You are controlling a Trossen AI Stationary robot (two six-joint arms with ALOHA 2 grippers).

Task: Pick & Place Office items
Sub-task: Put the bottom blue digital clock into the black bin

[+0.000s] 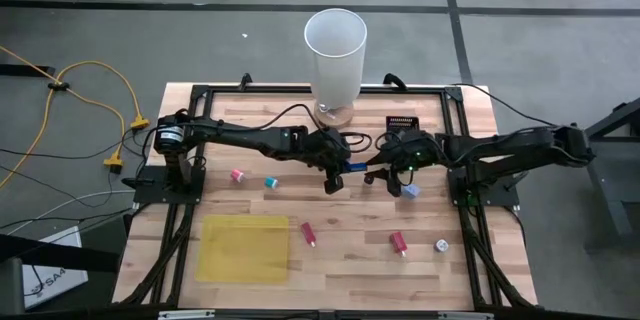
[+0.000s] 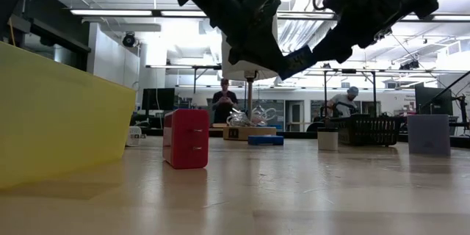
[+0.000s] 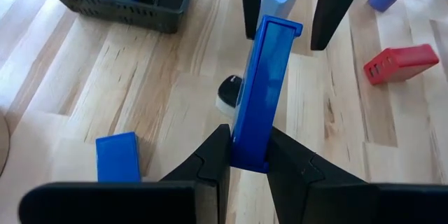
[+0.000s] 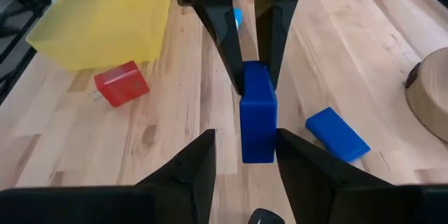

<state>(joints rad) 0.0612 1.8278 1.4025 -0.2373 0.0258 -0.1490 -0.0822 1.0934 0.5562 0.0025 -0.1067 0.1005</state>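
Note:
A long blue bar point(image 3: 264, 91) hangs over the table's middle, with my left gripper point(image 3: 248, 140) shut on one end of it. My right gripper point(image 4: 245, 143) comes from the table's right and is open. Its fingers stand on either side of the bar's free end point(image 4: 257, 122), and a gap shows beside it. Loose on the wood lie two red pieces point(image 1: 308, 232) point(image 1: 399, 243), a whitish round one point(image 1: 441, 246), a pink one point(image 1: 238, 174), a teal one point(image 1: 270, 182), a pale blue one point(image 1: 411, 191) and a small flat blue one point(image 4: 337, 134). My left gripper pinches the blue bar's end point(image 3: 249, 155) between its two fingers. The fingers come from the table's left, slanting down, and the bar sticks out ahead roughly in line with them. The bar is lifted clear of the table, its other end pointing at the right gripper.
A tall white cylinder point(image 1: 335, 50) on a round wooden base stands at the far edge, with a small black tray point(image 1: 402, 123) to its right. A yellow bin with raised sides stands near the front left. A small black-and-white round thing point(image 3: 227, 94) lies under the bar.

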